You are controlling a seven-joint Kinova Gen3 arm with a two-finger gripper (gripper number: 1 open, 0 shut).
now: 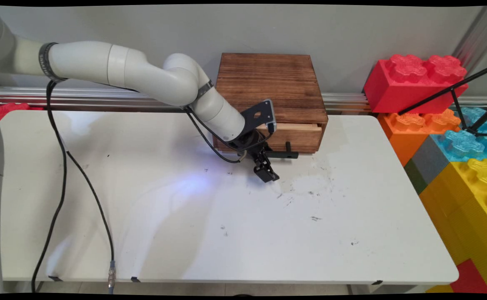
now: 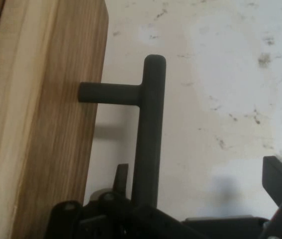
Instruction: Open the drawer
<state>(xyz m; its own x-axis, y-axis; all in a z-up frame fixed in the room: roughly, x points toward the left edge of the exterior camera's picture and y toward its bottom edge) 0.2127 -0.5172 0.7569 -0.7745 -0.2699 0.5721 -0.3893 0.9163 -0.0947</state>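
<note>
A dark wooden box (image 1: pixel 268 83) stands at the back of the white table (image 1: pixel 185 233). Its drawer (image 1: pixel 299 137) sits slightly pulled out, showing a pale top edge. A black T-shaped handle (image 1: pixel 283 155) juts from the drawer front toward the table. My gripper (image 1: pixel 267 173) hangs low in front of the drawer, astride the handle bar and pointing down. In the hand view the drawer front (image 2: pixel 56 124) fills the left side. The handle bar (image 2: pixel 148 129) runs up between my fingers, close to the left finger (image 2: pixel 121 178) and far from the right one (image 2: pixel 279 177). My gripper (image 2: pixel 200 177) is open and grips nothing.
Large toy bricks are stacked past the table's right edge: red (image 1: pixel 414 81), orange (image 1: pixel 410 125), blue (image 1: pixel 464 143) and yellow (image 1: pixel 468 196). Thin black tripod legs (image 1: pixel 455 89) cross in front of them. Black cables (image 1: pixel 60 175) hang over the table's left part. Dark scuffs mark the tabletop.
</note>
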